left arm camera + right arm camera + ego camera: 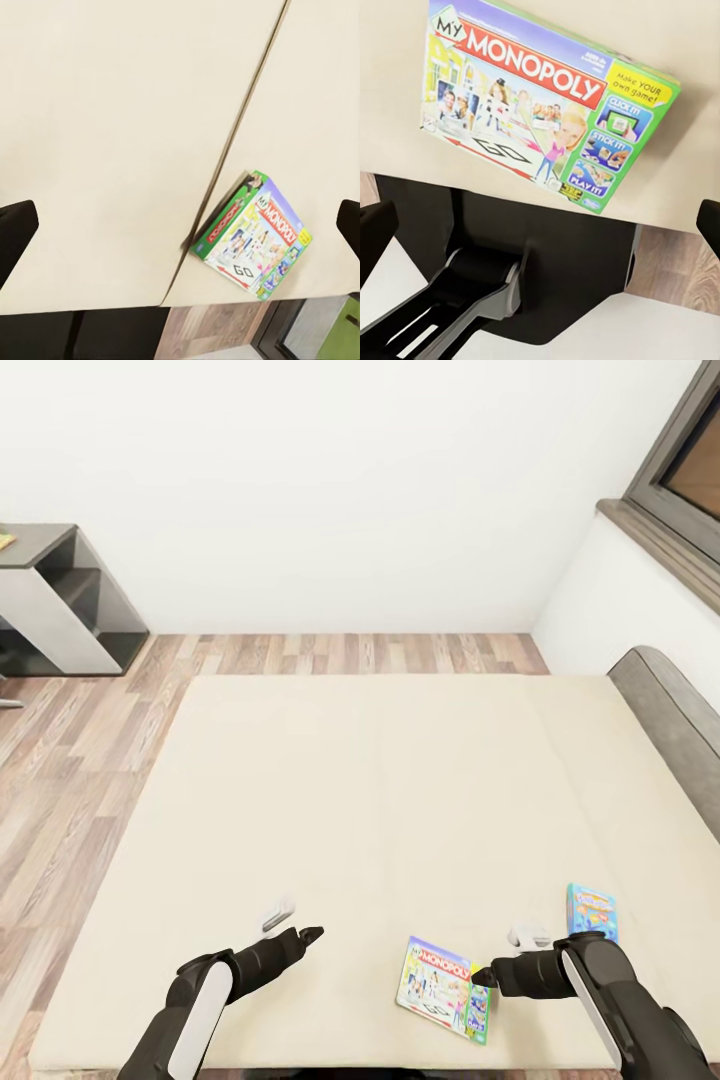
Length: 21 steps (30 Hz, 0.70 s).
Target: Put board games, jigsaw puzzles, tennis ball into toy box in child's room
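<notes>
Flat on the bed point(380, 780), white MONOPOLY box point(442, 988) green-edged; both arms' fingers point(376, 232) apart.

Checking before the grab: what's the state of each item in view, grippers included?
Monopoly box: flat on the bed, near its front edge, lid closed, not held.
Blue game box: flat on the bed, near the right side, not held.
Left gripper: open, empty, over the mattress.
Right gripper: open, empty, just beside the Monopoly box.
</notes>
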{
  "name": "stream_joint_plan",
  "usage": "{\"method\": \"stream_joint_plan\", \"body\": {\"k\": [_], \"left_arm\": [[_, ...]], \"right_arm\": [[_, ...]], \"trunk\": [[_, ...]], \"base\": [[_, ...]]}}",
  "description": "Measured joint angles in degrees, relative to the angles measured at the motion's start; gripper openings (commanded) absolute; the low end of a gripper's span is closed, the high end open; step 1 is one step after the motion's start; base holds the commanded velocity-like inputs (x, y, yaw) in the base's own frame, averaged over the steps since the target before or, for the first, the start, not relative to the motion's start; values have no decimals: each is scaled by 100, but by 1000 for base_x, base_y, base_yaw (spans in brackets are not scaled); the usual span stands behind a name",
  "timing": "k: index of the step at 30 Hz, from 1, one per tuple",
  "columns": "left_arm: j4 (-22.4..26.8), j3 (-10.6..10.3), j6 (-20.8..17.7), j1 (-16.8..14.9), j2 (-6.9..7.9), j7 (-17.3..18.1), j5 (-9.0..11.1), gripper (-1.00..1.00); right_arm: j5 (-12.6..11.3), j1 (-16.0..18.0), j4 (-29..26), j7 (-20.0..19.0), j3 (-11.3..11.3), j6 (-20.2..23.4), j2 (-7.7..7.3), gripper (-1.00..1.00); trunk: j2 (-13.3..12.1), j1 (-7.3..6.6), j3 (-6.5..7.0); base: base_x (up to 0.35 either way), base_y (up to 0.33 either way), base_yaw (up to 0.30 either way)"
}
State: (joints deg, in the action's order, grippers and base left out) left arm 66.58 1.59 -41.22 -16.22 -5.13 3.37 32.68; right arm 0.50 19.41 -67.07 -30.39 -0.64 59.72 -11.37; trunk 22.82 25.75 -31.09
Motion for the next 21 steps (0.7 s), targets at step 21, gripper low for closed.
{"method": "stream_joint_plan", "body": {"k": [21], "left_arm": [[187,-16,95,108,0,52,-5,100]], "right_arm": [[4,98,753,45,-21,-1681,17,100]], "trunk": [[0,0,-25]], "base": [[0,0,0]]}}
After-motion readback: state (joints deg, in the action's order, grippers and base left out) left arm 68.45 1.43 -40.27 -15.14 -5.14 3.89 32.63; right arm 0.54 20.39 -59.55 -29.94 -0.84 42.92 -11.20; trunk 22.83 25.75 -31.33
